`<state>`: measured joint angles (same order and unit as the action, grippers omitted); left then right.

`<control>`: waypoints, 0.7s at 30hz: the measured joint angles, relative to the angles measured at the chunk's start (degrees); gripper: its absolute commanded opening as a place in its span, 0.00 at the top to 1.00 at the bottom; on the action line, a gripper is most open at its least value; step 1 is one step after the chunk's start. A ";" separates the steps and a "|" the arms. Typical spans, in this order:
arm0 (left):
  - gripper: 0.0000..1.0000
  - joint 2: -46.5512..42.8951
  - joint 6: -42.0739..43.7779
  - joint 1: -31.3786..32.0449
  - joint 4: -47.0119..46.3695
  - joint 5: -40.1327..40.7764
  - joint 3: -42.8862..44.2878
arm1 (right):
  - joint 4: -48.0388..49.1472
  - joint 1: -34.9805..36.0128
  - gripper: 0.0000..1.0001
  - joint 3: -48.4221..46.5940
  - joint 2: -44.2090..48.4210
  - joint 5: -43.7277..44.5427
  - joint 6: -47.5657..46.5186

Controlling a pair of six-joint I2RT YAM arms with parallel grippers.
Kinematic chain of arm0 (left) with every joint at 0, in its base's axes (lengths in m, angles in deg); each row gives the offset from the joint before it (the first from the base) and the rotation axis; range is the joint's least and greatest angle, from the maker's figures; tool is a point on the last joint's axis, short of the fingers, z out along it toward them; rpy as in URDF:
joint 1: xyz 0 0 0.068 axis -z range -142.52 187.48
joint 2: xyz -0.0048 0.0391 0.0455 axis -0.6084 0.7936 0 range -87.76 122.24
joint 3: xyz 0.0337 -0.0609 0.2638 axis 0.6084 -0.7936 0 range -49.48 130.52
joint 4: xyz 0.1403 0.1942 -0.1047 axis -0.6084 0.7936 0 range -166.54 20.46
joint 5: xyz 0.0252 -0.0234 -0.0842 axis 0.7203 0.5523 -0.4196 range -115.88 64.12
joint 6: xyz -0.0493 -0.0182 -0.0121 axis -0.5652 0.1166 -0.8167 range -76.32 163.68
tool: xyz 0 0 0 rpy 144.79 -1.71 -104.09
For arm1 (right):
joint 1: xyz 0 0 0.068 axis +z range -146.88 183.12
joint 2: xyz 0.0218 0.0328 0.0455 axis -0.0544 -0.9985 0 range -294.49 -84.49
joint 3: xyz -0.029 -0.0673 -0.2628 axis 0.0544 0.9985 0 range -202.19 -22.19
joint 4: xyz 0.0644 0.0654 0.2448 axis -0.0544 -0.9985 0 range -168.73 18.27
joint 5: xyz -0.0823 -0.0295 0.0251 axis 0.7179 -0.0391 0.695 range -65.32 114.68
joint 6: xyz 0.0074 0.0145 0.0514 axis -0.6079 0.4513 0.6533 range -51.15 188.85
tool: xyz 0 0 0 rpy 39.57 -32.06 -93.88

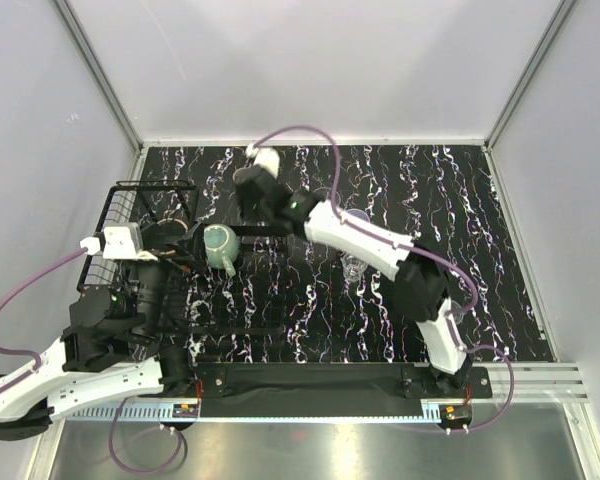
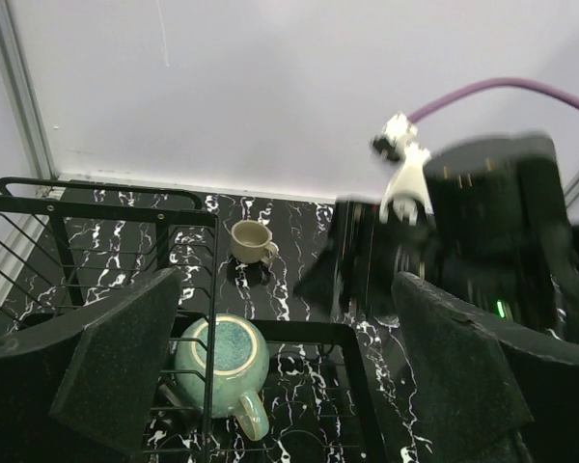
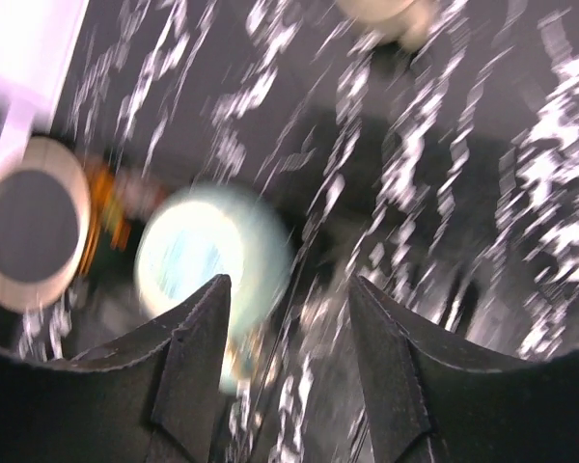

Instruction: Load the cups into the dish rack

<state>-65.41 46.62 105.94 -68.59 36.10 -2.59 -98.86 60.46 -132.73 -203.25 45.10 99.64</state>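
Bench (image 1: pixel 460 200) surface is black with white marble-like veining. Plain pale wall panels (image 1: pixel 310 60) enclose it on three sides, joined by metal corner posts (image 1: pixel 98 70). Silver rail (image 1: pixel 540 378) along near edge.

The left arm (image 1: pixel 80 370) folds up from its base, and the left gripper (image 2: pixel 288 386) points forward with its fingers spread wide, gripping nothing. The right arm (image 1: pixel 370 240) stretches forward and leftward. The right gripper (image 3: pixel 289 376) is blurred but seems parted and empty.

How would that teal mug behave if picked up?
The teal mug looks like thick glazed ceramic: probably rigid, heavyish, breakable if dropped. Its glossy glaze may be slippery. Upside down and squat, it seems unlikely to tip.
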 measured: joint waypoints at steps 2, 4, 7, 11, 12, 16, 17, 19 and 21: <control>0.01 -0.24 -0.28 0.00 0.13 -0.50 0.00 | -1.14 -3.54 0.41 -3.72 -2.01 -0.98 0.98; 0.01 -0.46 -0.59 0.00 0.20 -0.85 0.00 | -2.34 -6.80 0.37 -7.69 -4.57 -1.86 1.11; 0.01 -0.61 -1.11 0.00 0.44 -1.42 0.09 | -3.74 -10.01 0.30 -14.45 -9.40 -3.15 -0.35; 0.01 -0.66 -1.55 0.00 1.18 -2.38 0.35 | -5.64 -12.26 0.30 -24.94 -17.03 -4.85 -4.28; 0.01 -0.70 -1.55 0.00 1.38 -2.69 0.35 | -5.75 -12.66 0.31 -26.88 -18.58 -5.20 -5.25; 0.01 -0.96 -2.45 0.02 1.79 -3.52 0.35 | -4.72 -14.08 0.33 -30.34 -22.36 -6.78 -8.41; 0.01 -0.98 -2.71 0.00 1.84 -3.69 0.35 | -4.00 -14.45 0.33 -30.62 -22.99 -7.10 -9.29; 0.01 -0.98 -3.04 0.02 1.90 -4.00 0.37 | -2.64 -15.02 0.34 -31.36 -24.41 -7.93 -10.73; 0.01 -1.01 -3.26 0.00 1.92 -4.26 0.37 | -1.42 -15.43 0.34 -33.11 -26.40 -8.37 -11.91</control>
<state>-66.41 43.36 105.94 -66.67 31.84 -2.22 -100.28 45.03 -165.85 -229.65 36.73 87.73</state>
